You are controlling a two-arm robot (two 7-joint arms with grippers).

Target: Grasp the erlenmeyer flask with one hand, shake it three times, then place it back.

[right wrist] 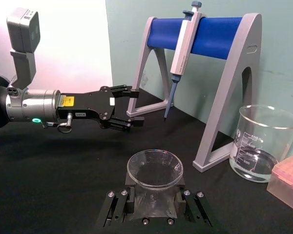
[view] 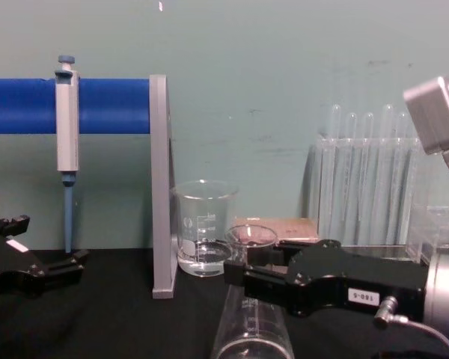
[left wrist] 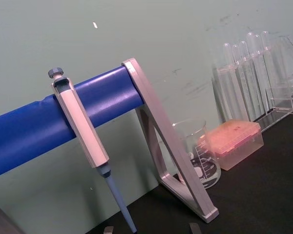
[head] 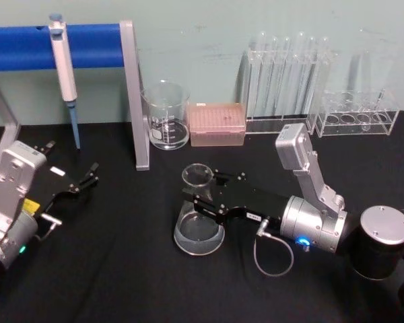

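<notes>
- The flask (head: 198, 232) stands upright on the black table (head: 121, 282), in the middle, in front of the beaker (head: 165, 116) and the pink box (head: 217, 124).
- The right gripper (head: 207, 192) reaches in from the right, level with the flask's neck.
- Its jaws sit one on each side of the neck, just under the rim, and press against the glass.
- The flask's wide base looks to rest on the table, though I cannot be sure.
- The left gripper (head: 87, 179) hangs well off to the left, near the foot of the stand (head: 133, 101), with its jaws spread and nothing between them.
- A pipette (head: 64, 67) hangs from the stand's blue bar.
- Test tubes (head: 286, 77) stand in a clear rack against the back wall.
</notes>
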